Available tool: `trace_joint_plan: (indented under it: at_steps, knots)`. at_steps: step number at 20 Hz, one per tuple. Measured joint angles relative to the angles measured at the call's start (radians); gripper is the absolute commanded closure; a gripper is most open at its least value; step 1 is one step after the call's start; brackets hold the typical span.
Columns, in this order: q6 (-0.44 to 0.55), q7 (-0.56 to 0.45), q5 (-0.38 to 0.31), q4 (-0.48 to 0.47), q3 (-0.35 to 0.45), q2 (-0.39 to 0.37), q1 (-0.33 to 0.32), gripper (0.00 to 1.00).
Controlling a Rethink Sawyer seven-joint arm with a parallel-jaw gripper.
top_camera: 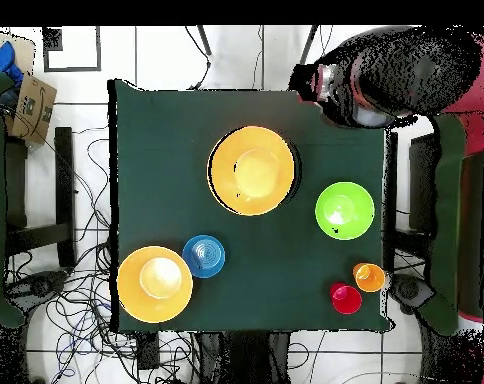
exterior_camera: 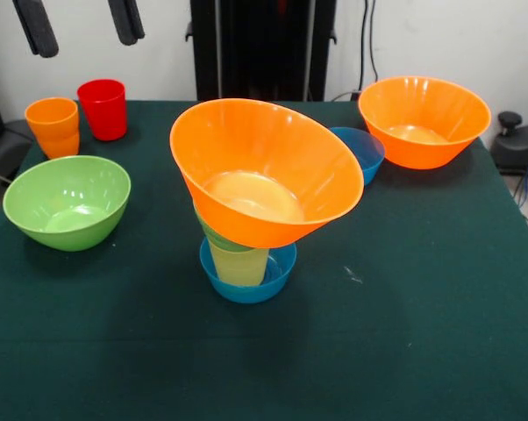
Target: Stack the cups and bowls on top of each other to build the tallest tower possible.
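The tower stands mid-table: a small blue bowl [exterior_camera: 246, 279] holds a pale yellow cup [exterior_camera: 239, 263], then a small green bowl [exterior_camera: 218, 239], and on top a large orange bowl [exterior_camera: 264, 171] [top_camera: 251, 170] tilted toward the camera. The orange cup [exterior_camera: 53, 127] [top_camera: 369, 277] and red cup [exterior_camera: 103, 109] [top_camera: 345, 297] stand side by side at the back left. My gripper [exterior_camera: 82, 22] hangs open high over the table's front left edge, with only its two black fingers [exterior_camera: 36, 26] showing and nothing between them.
A large green bowl [exterior_camera: 67, 202] [top_camera: 345, 209] sits at the left. A second large orange bowl [exterior_camera: 424, 120] [top_camera: 154, 284] and a small blue bowl [exterior_camera: 362, 149] [top_camera: 203, 256] sit at the back right. The red and grey arm [top_camera: 386, 75] bulks over one table corner.
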Motion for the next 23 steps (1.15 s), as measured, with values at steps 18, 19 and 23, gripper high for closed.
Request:
trace_joint_plan:
  at_steps: [18, 19, 23]
  knots:
    - [0.0, 0.0, 0.006, -0.007, -0.005, 0.071, 0.002, 0.0]
    - [0.0, 0.0, 0.005, -0.007, -0.006, 0.075, 0.001, 0.0]
    - [0.0, 0.0, 0.006, -0.008, -0.007, 0.085, 0.0, 0.0]
